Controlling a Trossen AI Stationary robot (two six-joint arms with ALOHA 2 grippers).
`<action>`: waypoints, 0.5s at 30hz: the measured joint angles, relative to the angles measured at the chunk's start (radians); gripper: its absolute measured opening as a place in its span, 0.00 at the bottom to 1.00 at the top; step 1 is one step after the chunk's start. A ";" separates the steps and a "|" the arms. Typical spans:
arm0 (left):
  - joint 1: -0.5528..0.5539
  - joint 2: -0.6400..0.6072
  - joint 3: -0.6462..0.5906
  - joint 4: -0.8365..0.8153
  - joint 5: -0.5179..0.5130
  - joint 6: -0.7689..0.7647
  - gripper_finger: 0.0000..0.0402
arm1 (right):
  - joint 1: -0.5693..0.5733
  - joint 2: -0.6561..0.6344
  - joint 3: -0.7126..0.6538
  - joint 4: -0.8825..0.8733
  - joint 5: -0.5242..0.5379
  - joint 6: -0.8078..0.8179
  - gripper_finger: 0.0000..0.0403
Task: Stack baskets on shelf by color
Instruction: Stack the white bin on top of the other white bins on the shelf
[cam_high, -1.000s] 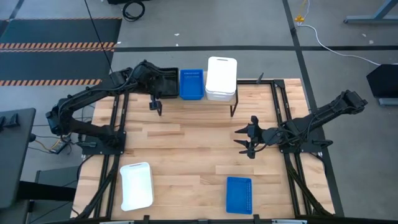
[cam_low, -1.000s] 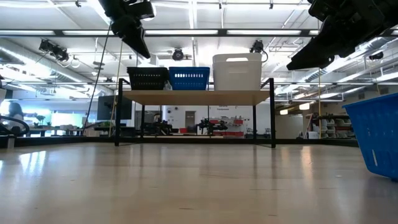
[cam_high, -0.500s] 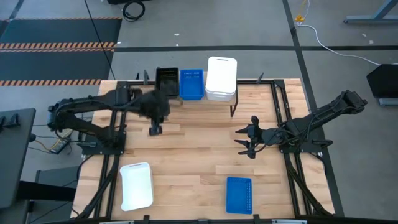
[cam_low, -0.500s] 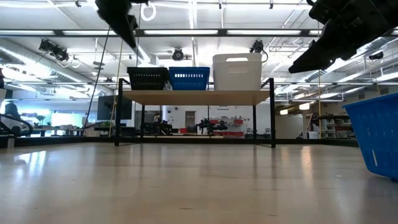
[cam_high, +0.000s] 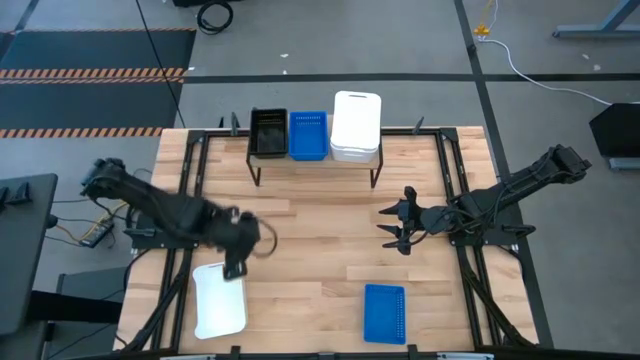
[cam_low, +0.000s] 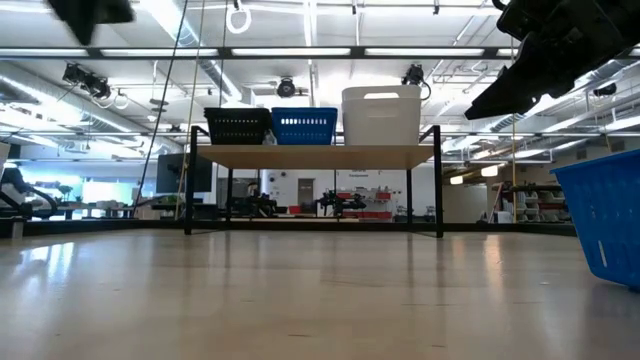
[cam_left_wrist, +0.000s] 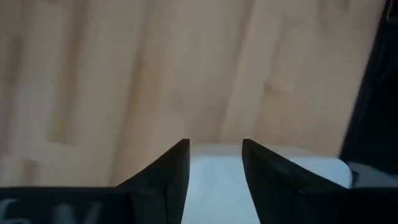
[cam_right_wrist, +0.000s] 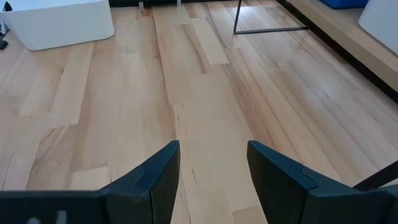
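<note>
The shelf (cam_high: 315, 158) stands at the table's far edge. It carries a black basket (cam_high: 268, 133) on its left end, a blue basket (cam_high: 308, 135) in the middle and a white basket (cam_high: 356, 126) on the right; the low view shows the same black basket (cam_low: 237, 126), blue basket (cam_low: 304, 126) and white basket (cam_low: 381, 116). A second white basket (cam_high: 220, 298) rests on its base near the table's near-left corner. A second blue basket (cam_high: 384, 312) rests near the near edge. My left gripper (cam_high: 236, 268) is open and hovers over the far end of that white basket (cam_left_wrist: 214, 183). My right gripper (cam_high: 392, 226) is open, right of the table's centre.
Bare wooden tabletop (cam_high: 320, 250) lies between the shelf and the two baskets near the near edge. Black frame rails (cam_high: 455, 190) run along the table's left and right sides. The right wrist view shows the white basket on the table (cam_right_wrist: 56, 22) and a shelf leg (cam_right_wrist: 267, 28).
My left gripper has drawn back from the black basket on the shelf's left end. It swung quickly toward the table's near-left corner and now hangs over the white basket there. The black basket has stayed on the shelf. My right arm has kept still.
</note>
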 joint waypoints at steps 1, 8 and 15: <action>-0.038 0.013 0.000 0.001 0.003 -0.045 0.39 | 0.000 0.000 0.000 0.001 0.000 0.000 0.48; -0.236 0.134 0.000 0.074 0.053 -0.329 0.38 | 0.000 0.000 0.000 0.004 -0.001 0.000 0.48; -0.366 0.273 0.000 0.334 0.127 -0.539 0.39 | 0.000 0.000 0.000 0.004 -0.025 -0.021 0.48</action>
